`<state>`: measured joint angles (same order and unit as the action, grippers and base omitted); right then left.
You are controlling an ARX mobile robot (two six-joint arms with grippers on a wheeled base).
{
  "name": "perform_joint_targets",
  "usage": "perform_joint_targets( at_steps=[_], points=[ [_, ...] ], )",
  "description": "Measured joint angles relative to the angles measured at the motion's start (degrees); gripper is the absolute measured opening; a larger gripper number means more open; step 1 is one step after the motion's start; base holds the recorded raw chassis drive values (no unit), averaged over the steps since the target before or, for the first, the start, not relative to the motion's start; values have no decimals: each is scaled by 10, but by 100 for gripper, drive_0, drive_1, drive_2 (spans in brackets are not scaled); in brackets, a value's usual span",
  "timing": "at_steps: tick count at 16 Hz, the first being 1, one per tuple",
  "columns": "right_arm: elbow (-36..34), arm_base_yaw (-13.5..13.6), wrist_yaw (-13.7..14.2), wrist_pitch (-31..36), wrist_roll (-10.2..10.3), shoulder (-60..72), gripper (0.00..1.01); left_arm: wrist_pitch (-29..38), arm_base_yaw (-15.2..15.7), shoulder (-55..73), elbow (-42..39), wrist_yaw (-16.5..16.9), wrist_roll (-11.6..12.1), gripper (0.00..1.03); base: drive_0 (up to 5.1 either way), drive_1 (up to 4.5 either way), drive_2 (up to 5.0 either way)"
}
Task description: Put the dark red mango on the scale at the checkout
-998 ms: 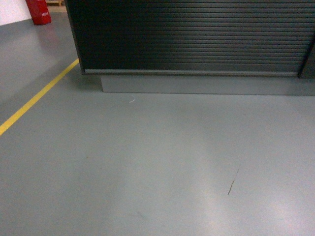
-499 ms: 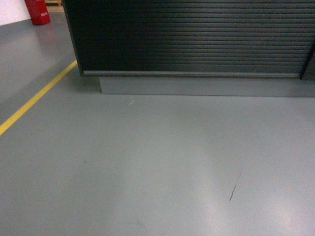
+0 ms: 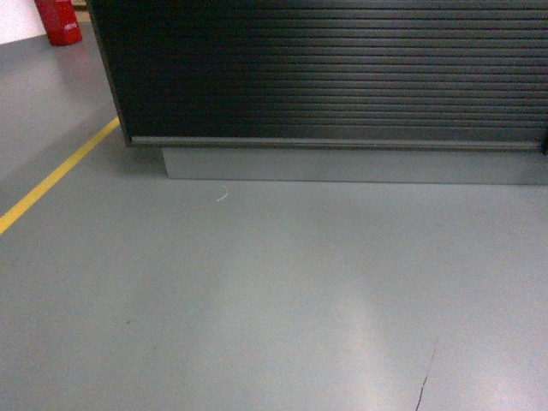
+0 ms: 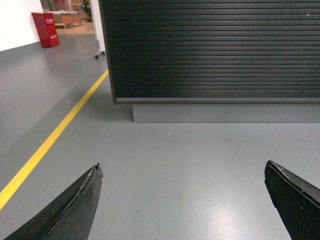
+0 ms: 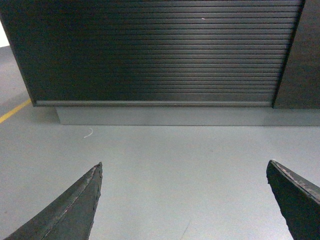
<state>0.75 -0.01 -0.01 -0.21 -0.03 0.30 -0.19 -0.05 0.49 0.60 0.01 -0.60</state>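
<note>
Facing the checkout (image 3: pixel 325 77), ribbed black front, smooth grey plinth (image 3: pixel 351 164).

Grey floor (image 3: pixel 282 291) — glossy, pale glare patches. Yellow line (image 3: pixel 56 175) runs diagonally at left. Red box (image 4: pixel 46 29) far back left, against white wall (image 4: pixel 15 22). Small white scrap (image 3: pixel 222 195) on floor — dark crack (image 3: pixel 424 381) near bottom right.

Open grey floor (image 3: pixel 282 282) lies ahead, blocked at the far side by the checkout (image 3: pixel 334 77) front.
</note>
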Motion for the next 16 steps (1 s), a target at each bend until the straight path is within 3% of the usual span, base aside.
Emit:
perform_joint_targets(
  at_steps=[16],
  points=[
    [0,0,0,0,0,0,98,0,0,0,0,0,0,98,-9,189,-207]
  ],
)
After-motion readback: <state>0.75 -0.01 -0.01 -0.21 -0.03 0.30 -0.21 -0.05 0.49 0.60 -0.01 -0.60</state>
